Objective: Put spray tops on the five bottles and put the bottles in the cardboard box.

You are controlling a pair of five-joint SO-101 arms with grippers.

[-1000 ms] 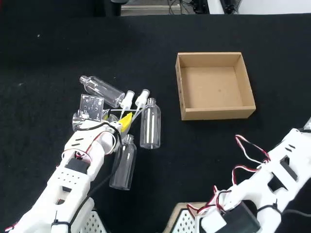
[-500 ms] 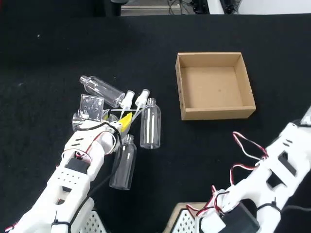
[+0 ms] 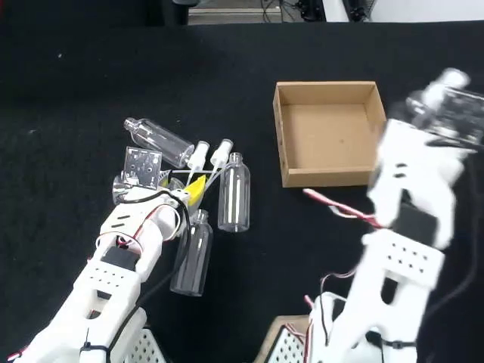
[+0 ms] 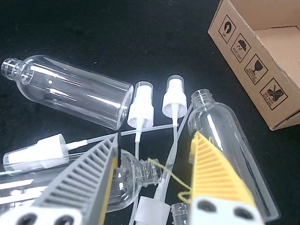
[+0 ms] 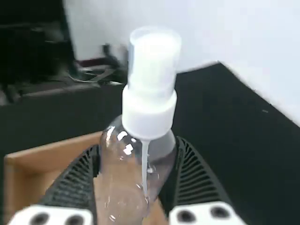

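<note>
Beside the brown cardboard box [image 3: 336, 177], the right gripper [image 5: 138, 180] is swinging up from below, clamping a clear plastic bottle [image 5: 133, 154] already capped, ready for boxing.

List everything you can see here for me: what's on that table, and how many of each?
uncapped bottles: four, clear, lying in a cluster on the table.
loose spray tops: four, white with thin tubes, lying among those bottles.
capped bottle: one, clear with a white top, held in the right gripper near the box.
cardboard box: one, brown, open, on the table apart from the cluster.
table: one, black.
left gripper: one, grey and yellow fingers, open over the cluster.
right gripper: one, black fingers, shut on the capped bottle.
</note>
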